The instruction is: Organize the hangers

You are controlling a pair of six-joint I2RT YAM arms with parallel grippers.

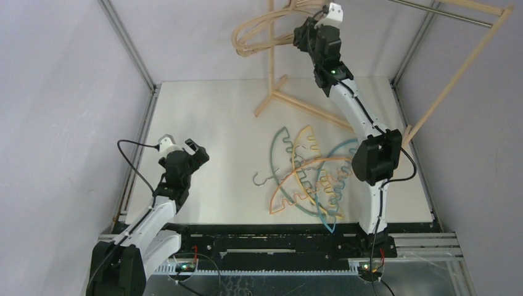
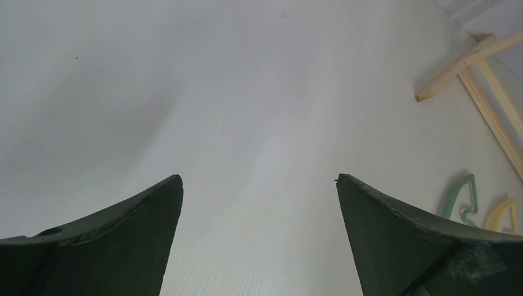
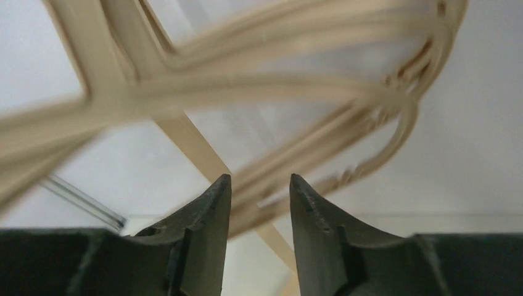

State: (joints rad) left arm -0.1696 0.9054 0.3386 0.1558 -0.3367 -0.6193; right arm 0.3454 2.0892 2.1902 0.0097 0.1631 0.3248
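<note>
From above, the right tool [image 1: 308, 21] is raised high at the far side, its dark fingers right beside a bundle of wooden hangers [image 1: 259, 34]. These are smooth pale beige loops with rounded shoulders, and they hang to the left of the tool against the upright of a pale wooden rack [image 1: 271, 68]. Well below that tool, on the matte white bench [image 1: 210, 123], lies a tangle of thin arched hangers with wavy notched inner edges. A teal hanger [image 1: 280, 148], a yellow hanger [image 1: 306, 139], an orange hanger [image 1: 308, 168] and a blue hanger [image 1: 327, 188] cross over one another. The left tool [image 1: 184, 151] hovers over bare bench, well to the left of that pile and holding nothing.

The left wrist view shows the left tool [image 2: 259, 185] released. Its two dark, curved, slightly scuffed fingers are spread wide, with only the faintly ribbed bench [image 2: 247, 92] between them. Ahead and far to its right sit the squared foot of the rack [image 2: 456, 71], the rounded end of the teal hanger [image 2: 459, 197] and a sliver of the yellow hanger [image 2: 502, 213].

In the right wrist view, the right tool [image 3: 258, 182] has its fingers parted by a narrow gap. The wooden hangers [image 3: 277, 92] sweep just beyond the tips as blurred stacked curves with small notches near the bend. One strand crosses behind the gap and is not pinched. A straight strip of the rack [image 3: 191, 142] runs diagonally behind them.
</note>
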